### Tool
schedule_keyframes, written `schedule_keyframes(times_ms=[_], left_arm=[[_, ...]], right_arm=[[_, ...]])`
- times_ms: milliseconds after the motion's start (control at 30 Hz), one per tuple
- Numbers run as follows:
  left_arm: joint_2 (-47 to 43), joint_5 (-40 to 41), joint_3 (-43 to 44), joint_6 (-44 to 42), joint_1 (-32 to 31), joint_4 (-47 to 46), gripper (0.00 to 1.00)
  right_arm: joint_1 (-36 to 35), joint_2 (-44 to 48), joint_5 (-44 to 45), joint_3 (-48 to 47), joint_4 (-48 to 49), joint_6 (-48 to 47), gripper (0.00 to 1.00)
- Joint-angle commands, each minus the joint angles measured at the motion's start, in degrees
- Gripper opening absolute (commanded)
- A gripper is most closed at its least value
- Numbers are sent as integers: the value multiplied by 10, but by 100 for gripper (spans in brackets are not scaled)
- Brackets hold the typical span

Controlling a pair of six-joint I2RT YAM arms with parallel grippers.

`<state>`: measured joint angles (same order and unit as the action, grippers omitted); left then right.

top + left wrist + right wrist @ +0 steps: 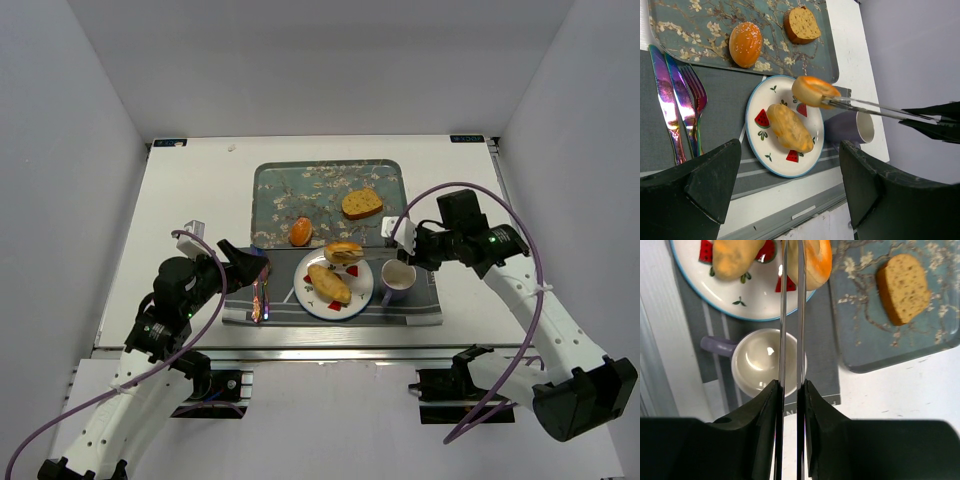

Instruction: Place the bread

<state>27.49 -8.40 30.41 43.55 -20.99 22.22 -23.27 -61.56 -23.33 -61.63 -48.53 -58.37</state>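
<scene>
Clearly round bun (812,91), orange-glazed top, pinched in tongs (865,107)

Right gripper (790,390) nearly closed, arm reaching left; left gripper (790,190) spread (low, idle).

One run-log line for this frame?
right claw: shut on tongs | tongs: gripping bun above plate rim | left claw: open, empty | plate: one roll
</scene>
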Motion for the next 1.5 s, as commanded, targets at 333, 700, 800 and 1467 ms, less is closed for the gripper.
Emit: schedule_keyframes(times_ms=[333, 700, 800, 1467], left_arm=[[-6, -2, 1, 0, 0, 5, 89], [-3, -6, -1, 0, 0, -4, 88], [-3, -6, -1, 0, 0, -5, 88], [20, -17, -4, -6, 0, -31, 88]], right_arm=[[0, 6, -45, 10, -9, 2, 49], [6, 27, -63, -43, 43, 115, 36], [39, 21, -25, -33, 104, 183, 25], [415, -204, 69, 155, 430, 410, 25]])
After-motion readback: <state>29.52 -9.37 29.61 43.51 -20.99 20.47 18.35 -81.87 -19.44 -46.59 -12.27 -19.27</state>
